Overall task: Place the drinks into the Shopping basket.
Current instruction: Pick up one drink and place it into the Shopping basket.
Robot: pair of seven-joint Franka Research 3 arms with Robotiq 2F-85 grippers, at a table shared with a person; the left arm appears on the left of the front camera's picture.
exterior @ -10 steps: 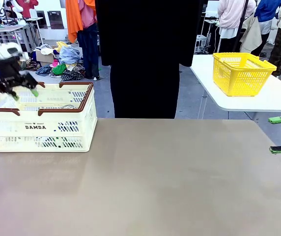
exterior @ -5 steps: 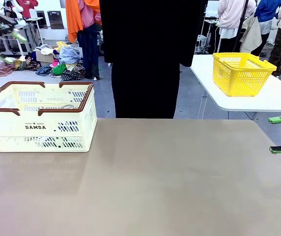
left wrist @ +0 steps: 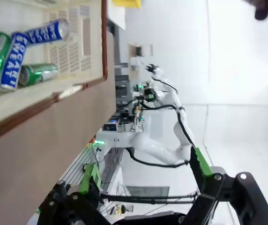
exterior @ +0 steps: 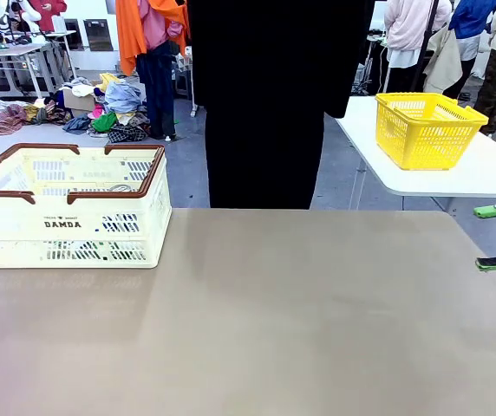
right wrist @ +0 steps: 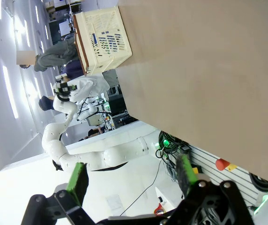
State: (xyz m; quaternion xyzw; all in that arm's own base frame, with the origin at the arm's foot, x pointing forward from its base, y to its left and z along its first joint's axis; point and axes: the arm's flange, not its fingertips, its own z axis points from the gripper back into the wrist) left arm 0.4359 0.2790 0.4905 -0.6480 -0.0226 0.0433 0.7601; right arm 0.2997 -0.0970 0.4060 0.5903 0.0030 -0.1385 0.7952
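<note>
Two sets of green-padded fingers stand apart with nothing between them: the left gripper [left wrist: 143, 185] in its own wrist view, lifted clear and looking back down at the basket, and the right gripper [exterior: 494, 237] at the right edge of the desk [exterior: 257, 321], parked off to the side. Neither needs to be shut, by my judgement, since no can is left outside to carry.

Beyond the left fingers, the slim metal cans lie on their sides on the floor of the large cream-white slotted plastic basket with the brown rim [left wrist: 103, 42]: two blue ones with white lettering [left wrist: 47, 33] and at least two green ones [left wrist: 38, 73], close together, some touching. That suggests the placing is done or nearly so.

In the front view the basket [exterior: 70, 224] sits at the desk's far left corner, near its left edge. A person in black [exterior: 274, 95] stands at the far side. A yellow mesh basket [exterior: 426, 130] rests on a separate white table, well apart.
</note>
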